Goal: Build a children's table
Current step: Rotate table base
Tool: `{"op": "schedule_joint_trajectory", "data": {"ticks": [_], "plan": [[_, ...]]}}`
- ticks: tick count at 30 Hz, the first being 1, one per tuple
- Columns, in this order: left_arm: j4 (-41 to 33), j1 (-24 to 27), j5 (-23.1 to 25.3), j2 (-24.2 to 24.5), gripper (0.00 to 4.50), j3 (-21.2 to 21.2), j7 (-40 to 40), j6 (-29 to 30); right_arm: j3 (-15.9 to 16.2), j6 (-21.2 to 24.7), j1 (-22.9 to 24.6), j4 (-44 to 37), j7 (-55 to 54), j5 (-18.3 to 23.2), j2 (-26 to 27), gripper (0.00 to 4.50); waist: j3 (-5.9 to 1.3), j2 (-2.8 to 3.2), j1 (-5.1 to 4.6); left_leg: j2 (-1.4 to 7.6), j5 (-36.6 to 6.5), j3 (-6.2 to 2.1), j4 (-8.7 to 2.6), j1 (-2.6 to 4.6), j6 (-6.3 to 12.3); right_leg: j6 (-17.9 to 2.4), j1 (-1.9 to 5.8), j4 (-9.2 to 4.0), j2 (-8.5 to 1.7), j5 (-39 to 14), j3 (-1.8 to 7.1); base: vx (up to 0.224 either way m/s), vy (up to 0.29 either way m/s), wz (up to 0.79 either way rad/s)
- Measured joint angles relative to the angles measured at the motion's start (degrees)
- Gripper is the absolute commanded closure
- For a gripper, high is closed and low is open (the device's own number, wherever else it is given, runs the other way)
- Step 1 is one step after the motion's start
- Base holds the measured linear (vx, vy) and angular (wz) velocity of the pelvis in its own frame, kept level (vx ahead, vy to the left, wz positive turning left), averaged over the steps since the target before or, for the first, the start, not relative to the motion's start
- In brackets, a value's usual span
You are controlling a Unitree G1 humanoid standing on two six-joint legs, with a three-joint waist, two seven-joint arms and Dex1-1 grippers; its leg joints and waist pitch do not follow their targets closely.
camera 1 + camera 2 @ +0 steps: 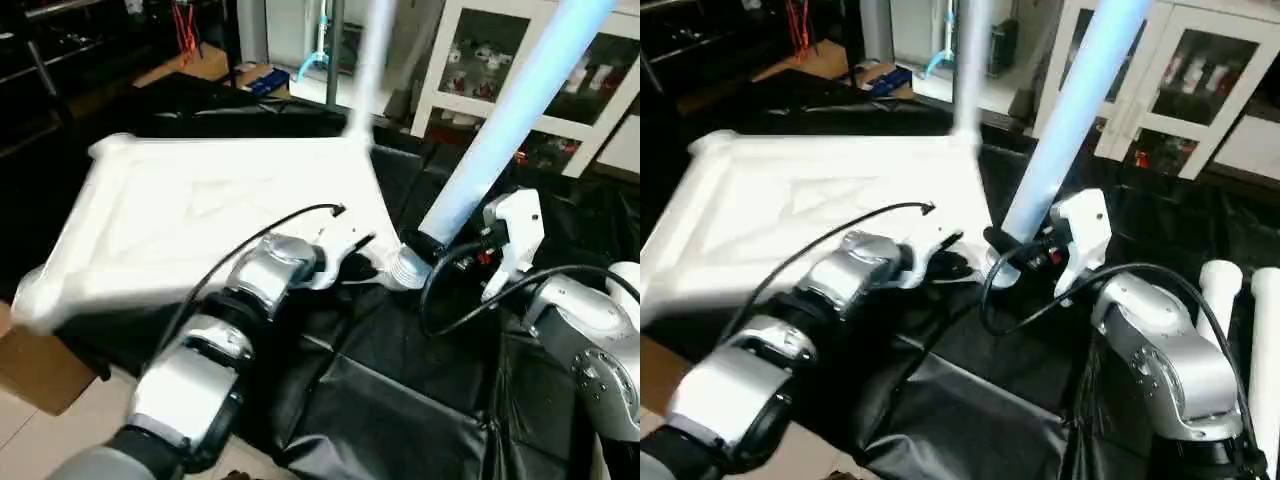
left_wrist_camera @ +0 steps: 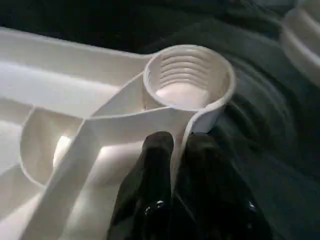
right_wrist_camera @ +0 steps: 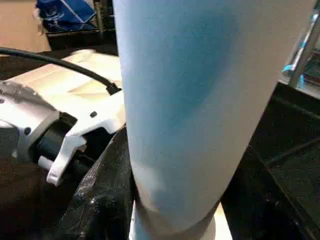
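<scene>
Tabletop [image 1: 200, 215] lies upside down, ribbed underside up, tilted, over black sheeting [image 1: 380, 400]; a cardboard box [image 1: 35, 370] sits under its near-left corner.

Left gripper [image 2: 176, 150] is at the tabletop's near-right corner. Wrist view: its two black fingers [image 2: 150, 175] pinch the thin outer rim wall just beside the round corner socket [image 2: 189, 82], one finger inside the rim and one outside, the gap narrow, only the wall between them. The socket is threaded inside, with nothing in it.

One leg [image 1: 365, 70] stands upright in the tabletop's far-right corner.

Right of the socket, the right gripper [image 1: 1015, 250] holds a second leg [image 1: 510, 120] near its lower end, fingers wrapped around the tube. The tube leans up and away to the right, looks bluish, and its flared end [image 1: 405, 268] sits low, just beside the gripped corner. Can't tell whether the flared end touches the socket.

Two more legs [image 1: 1240, 330] lie on the sheeting at the far right, well apart from the tabletop.

Behind the tabletop to the right is a white glass-door cabinet [image 1: 520, 60].
</scene>
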Motion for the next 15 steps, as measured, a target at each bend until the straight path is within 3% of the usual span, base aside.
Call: {"op": "schedule_joint_trajectory", "data": {"ticks": [8, 11, 15], "plan": [[-11.8, 2.3, 0.7, 8.7, 3.88, 2.8, 1.4, -3.4, -0.6, -0.3, -0.5, 0.0, -2.1, -0.2, 1.8, 2.64, 0.00, 0.01, 0.50, 0.00, 0.0, -0.03, -0.05, 0.05, 0.04, 0.0, 0.10, -0.08, -0.02, 0.0, -0.05, 0.000, 0.000, 0.00], [-18.5, 7.9, -1.4, 10.9, 3.88, 3.4, -4.0, -4.4, -0.7, -0.3, -0.8, 0.0, -2.7, -0.2, 2.7, 2.64, 0.03, -0.06, 0.73, -0.04, -0.1, 0.04, -0.05, -0.01, 0.13, 0.0, 0.13, -0.19, -0.06, 0.0, 0.01, 0.000, 0.000, 0.00], [-25.4, 11.3, -5.6, 13.2, 3.52, 4.1, -9.8, 2.3, -1.3, -0.3, -1.3, 0.0, -3.5, -0.2, 2.8, 2.64, 0.16, -0.26, 0.79, -0.04, -0.1, 0.08, -0.05, -0.06, 0.14, 0.0, 0.07, -0.15, -0.06, 0.0, 0.03, 0.000, 0.000, 0.00]]}}
